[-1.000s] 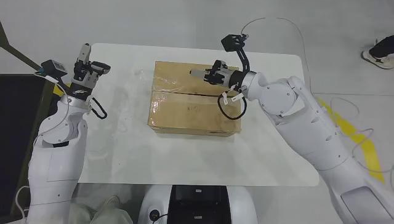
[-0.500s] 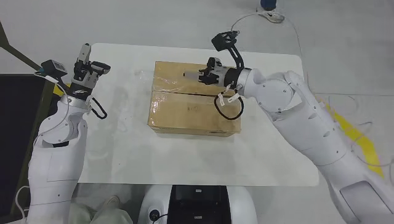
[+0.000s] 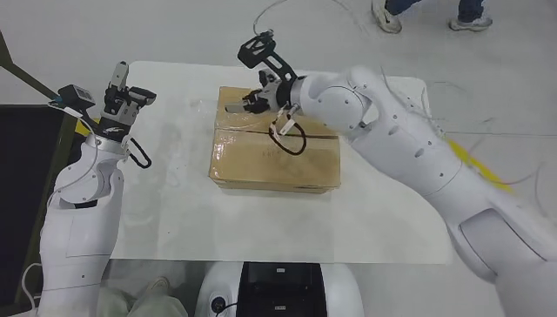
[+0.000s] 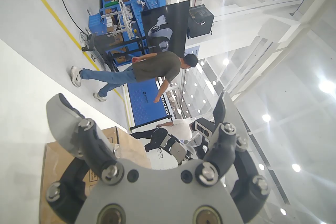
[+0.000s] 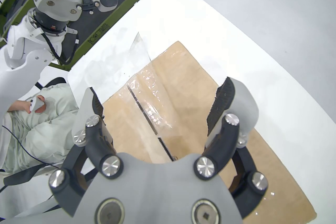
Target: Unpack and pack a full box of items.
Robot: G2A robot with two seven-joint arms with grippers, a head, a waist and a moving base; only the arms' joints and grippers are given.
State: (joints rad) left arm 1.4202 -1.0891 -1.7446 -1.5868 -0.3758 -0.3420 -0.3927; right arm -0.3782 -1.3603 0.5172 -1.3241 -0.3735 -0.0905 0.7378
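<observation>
Top view: found the left gripper [image 3: 129,86] held up at the far left corner of the white table [image 3: 174,204], well apart from the cardboard box [image 3: 270,156]. Saw its fingers spread wide in the left wrist view, gripping nothing, aimed up and away from the tabletop, with part of the box showing behind them. Found the box near the middle of the table, lying flat, both top flaps shut. Noted clear tape [image 5: 147,104] along the seam between the flaps, glossy and wrinkled, with a loose end lifted off the box's left end over the bare tabletop. Found the right gripper [image 3: 244,104] above the far left part of the box top, at the end of an arm stretched across from the right. Saw its fingers wide apart in the right wrist view, empty, set either side of the taped seam. Could not tell whether the fingertips touched the cardboard or the tape. Found the rest of the right arm lying over the box's far right edge.
</observation>
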